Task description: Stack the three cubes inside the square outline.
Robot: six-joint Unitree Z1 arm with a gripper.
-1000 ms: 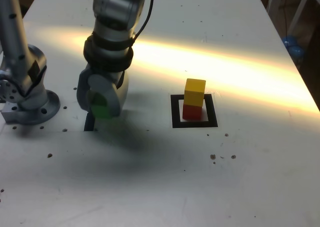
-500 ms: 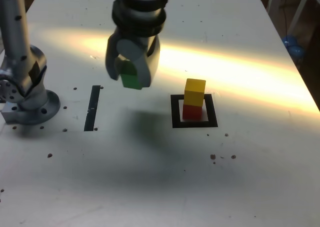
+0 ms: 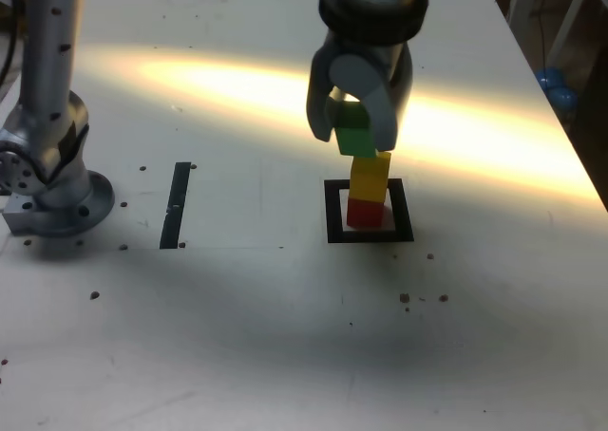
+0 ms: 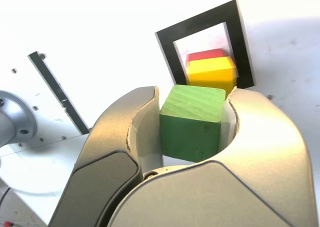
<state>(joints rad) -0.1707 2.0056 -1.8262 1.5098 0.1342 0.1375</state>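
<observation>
Exterior view: my gripper, held over the table, jaws clamped on the green cube at two opposite faces. Green cube: in the air, just above the yellow cube; whether they touch, I cannot tell. Yellow cube: stacked on the red cube. Red cube: inside the square outline. Black strip: flat, well apart, toward that view's left.

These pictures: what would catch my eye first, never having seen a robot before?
The big grey gripper hanging above the middle of the white table, clamped on a green cube. Just beneath it, a yellow cube sits on a red cube inside a black square outline.
</observation>
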